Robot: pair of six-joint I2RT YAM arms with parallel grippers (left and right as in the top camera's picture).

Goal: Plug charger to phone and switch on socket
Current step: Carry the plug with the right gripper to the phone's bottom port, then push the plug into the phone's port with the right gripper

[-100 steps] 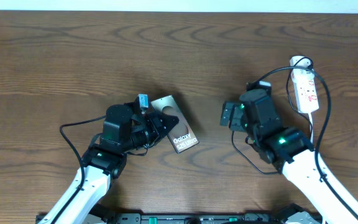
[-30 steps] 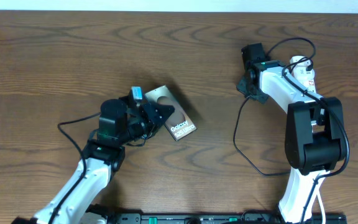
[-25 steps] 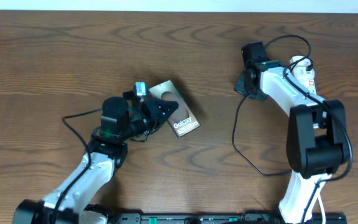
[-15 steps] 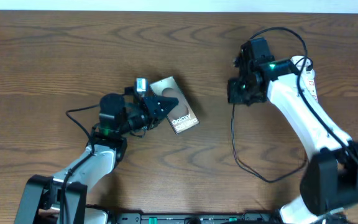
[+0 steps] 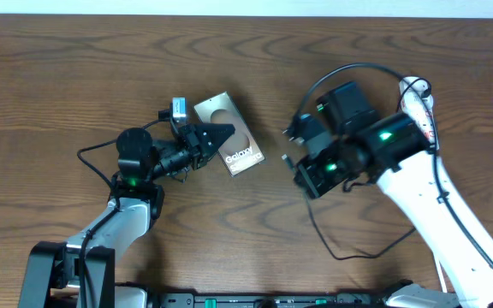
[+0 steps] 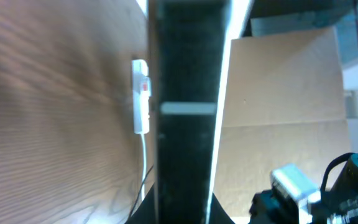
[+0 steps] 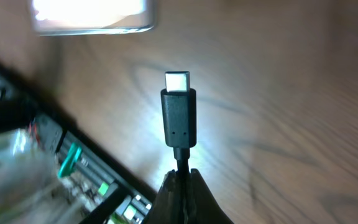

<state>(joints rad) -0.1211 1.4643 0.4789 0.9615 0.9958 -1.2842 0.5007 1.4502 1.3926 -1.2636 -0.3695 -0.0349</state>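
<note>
The phone (image 5: 229,135), a shiny grey-brown slab with "Galaxy" lettering, is left of the table's middle, and my left gripper (image 5: 209,137) is shut on its left side. In the left wrist view it is a dark edge-on slab (image 6: 188,106) between the jaws of that gripper (image 6: 185,208). My right gripper (image 5: 293,133) hangs just right of the phone, shut on the charger's black cable (image 5: 319,224). In the right wrist view the connector (image 7: 179,115) sticks out ahead of the closed right gripper (image 7: 182,182), silver tip toward the bright phone (image 7: 92,15). The white socket (image 5: 421,101) lies far right, partly behind my right arm.
A black rail with green lights (image 5: 229,301) runs along the table's front edge. The charger cable loops over the wood behind and in front of the right arm. The socket (image 6: 140,96) and its white cord (image 6: 143,162) show in the left wrist view, with brown cardboard (image 6: 278,81) beyond.
My right arm has swung from beside the socket leftward and nearer, bringing the cable end close to the phone. The left gripper has shifted the phone slightly up and left.
</note>
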